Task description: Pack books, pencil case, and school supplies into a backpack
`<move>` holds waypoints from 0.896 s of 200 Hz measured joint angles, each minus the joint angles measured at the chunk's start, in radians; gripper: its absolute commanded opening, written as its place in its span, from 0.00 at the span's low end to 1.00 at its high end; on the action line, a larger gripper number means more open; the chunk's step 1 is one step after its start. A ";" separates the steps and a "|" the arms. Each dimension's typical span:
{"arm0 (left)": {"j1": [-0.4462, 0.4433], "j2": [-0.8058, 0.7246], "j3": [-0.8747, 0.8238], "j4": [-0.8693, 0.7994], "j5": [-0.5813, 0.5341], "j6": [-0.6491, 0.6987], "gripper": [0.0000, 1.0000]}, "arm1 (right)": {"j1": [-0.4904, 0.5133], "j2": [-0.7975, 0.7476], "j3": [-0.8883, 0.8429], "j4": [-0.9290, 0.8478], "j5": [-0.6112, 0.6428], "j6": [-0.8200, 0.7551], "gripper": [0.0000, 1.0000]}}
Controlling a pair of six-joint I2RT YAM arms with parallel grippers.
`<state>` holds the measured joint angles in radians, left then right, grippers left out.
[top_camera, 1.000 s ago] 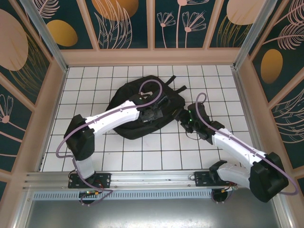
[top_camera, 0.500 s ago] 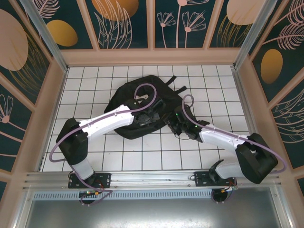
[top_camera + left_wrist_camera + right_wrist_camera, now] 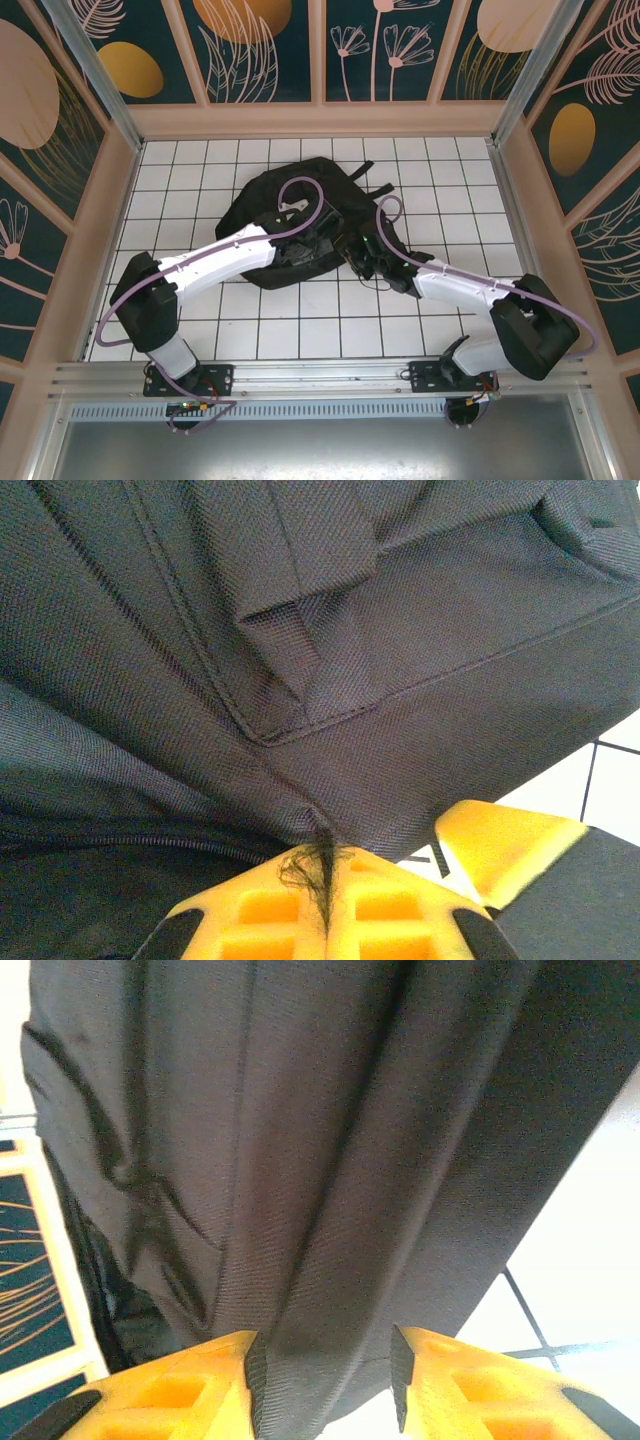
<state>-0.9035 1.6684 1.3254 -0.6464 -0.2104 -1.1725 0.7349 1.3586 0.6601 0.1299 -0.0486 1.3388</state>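
The backpack (image 3: 260, 205) lies in the middle of the white-tiled bench (image 3: 200, 160), a soft black heap with a strap (image 3: 383, 190) trailing at its far right. The left arm (image 3: 215, 262) reaches over it from the near left, and the right arm (image 3: 455, 287) comes in from the near right. The two wrists sit just beside each other at the backpack's near right edge.

In the left wrist view, the left jaws are pressed fully together. Their yellow fingers (image 3: 270, 910) meet along one line, with a small tuft of black fabric pinched between them just below a stitched seam of the bag. Another yellow finger (image 3: 505, 845) shows close by on the right, over white tile.

In the right wrist view, the right jaws stand narrow. A fold of the black fabric runs down between their two yellow fingers (image 3: 190, 1390) and fills the gap from pad to pad.
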 measured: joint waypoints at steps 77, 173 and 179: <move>0.000 -0.026 -0.009 0.006 0.000 0.000 0.00 | 0.030 0.003 -0.002 0.058 0.025 0.076 0.44; 0.000 -0.064 -0.087 0.041 0.000 -0.012 0.00 | 0.038 0.110 0.023 0.114 0.021 0.093 0.35; 0.000 -0.066 -0.089 0.044 0.000 -0.013 0.00 | 0.038 0.115 0.024 0.119 0.020 0.093 0.33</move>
<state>-0.9031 1.6020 1.2366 -0.6025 -0.2104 -1.1858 0.7727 1.4738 0.6842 0.2485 -0.0284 1.4322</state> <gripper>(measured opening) 0.059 0.356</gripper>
